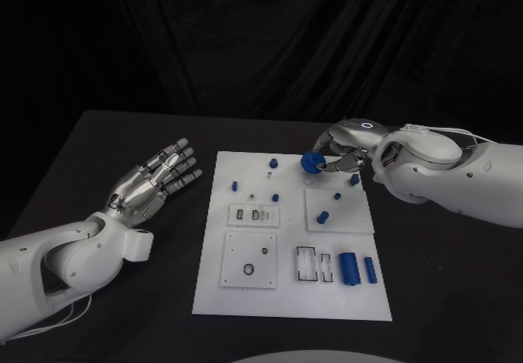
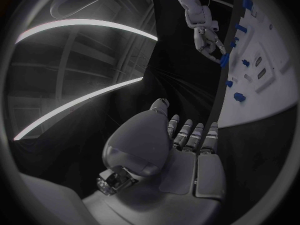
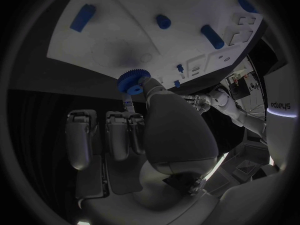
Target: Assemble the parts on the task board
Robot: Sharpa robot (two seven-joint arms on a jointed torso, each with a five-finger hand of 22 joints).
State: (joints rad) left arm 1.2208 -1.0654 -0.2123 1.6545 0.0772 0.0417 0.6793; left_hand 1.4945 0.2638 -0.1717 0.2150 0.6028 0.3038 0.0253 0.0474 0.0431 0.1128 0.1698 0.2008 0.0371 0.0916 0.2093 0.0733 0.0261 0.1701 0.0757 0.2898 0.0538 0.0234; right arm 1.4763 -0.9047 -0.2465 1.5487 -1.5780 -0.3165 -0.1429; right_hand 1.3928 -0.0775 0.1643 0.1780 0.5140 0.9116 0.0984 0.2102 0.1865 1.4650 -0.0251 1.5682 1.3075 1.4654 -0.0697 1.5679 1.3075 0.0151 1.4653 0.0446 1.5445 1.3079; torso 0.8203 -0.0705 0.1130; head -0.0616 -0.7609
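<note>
The white task board (image 1: 286, 301) lies in the middle of the black table. My right hand (image 1: 347, 155) hovers over the board's far right corner and pinches a blue gear (image 1: 314, 162) between thumb and finger; the same gear (image 3: 132, 80) sits at the fingertips in the right wrist view, just above the board (image 3: 119, 52). My left hand (image 1: 153, 181) floats left of the board, fingers spread, holding nothing. Small blue pegs (image 1: 323, 218) stand on the board, and two blue cylinders (image 1: 349, 268) lie near its right front.
White inset plates (image 1: 249, 259) with slots and holes sit on the board's front half. Bare black tabletop (image 1: 109, 144) surrounds the board. In the left wrist view the right hand (image 2: 206, 37) with the gear shows beyond the board's edge (image 2: 262, 90).
</note>
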